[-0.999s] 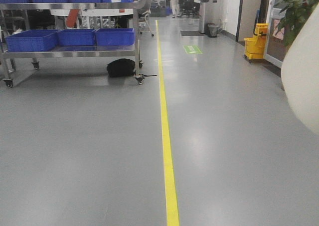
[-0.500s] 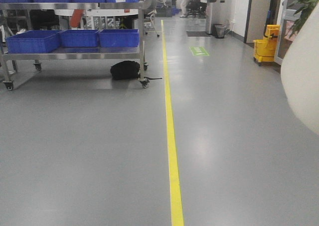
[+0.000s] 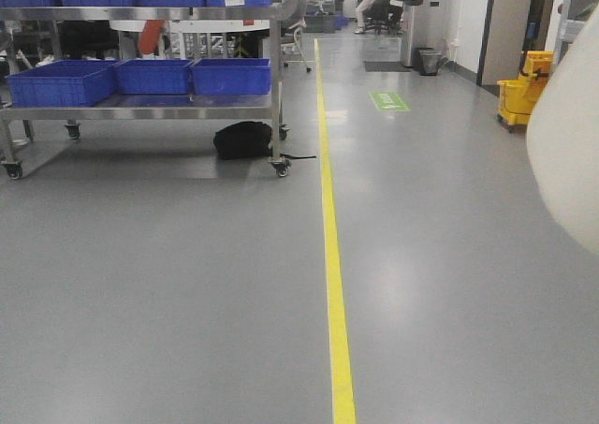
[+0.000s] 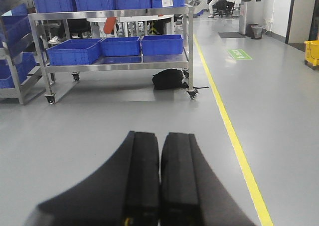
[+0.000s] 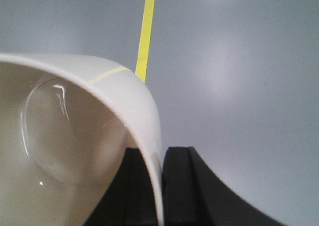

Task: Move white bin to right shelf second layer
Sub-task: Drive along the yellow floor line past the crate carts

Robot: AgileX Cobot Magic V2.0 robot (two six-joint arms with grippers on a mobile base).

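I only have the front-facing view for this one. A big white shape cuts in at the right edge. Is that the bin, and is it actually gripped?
Observer: Yes. The right wrist view shows the white bin with its wall pinched just below the rim between the fingers of the right gripper.
Operator: What about the other arm?
Observer: The left gripper is shut on nothing, its pads pressed together.
Operator: Any rack besides the wheeled cart?
Observer: The left wrist view catches a second steel rack at its left edge, holding blue crates.
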